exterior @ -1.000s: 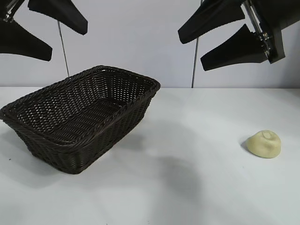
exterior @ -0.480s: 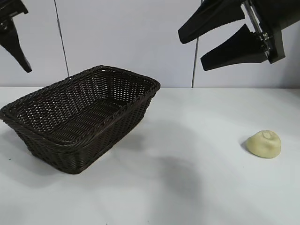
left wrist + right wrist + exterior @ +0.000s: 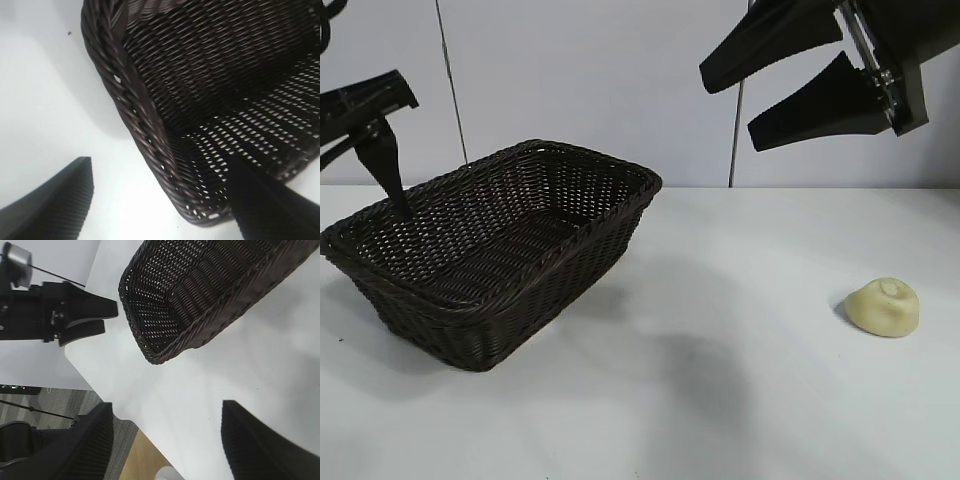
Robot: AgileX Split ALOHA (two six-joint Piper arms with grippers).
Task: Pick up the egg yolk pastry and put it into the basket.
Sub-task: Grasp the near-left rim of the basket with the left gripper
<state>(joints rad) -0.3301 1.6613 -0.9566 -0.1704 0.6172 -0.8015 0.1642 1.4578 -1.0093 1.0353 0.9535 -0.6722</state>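
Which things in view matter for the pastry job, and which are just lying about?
For the job:
- egg yolk pastry, on the table, right side
- basket, left side
- right gripper, open, high above the table
- left gripper, open, at the basket's left rim

Lying about:
- white table only; nothing else on it

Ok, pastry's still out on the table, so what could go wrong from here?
The left gripper, open, hangs right at the basket rim; lowering further it could knock or shove the basket. The egg yolk pastry is a smooth dome lying far from the basket, so it might slip or get squashed when pinched. The right gripper, open and high, faces a long carry.
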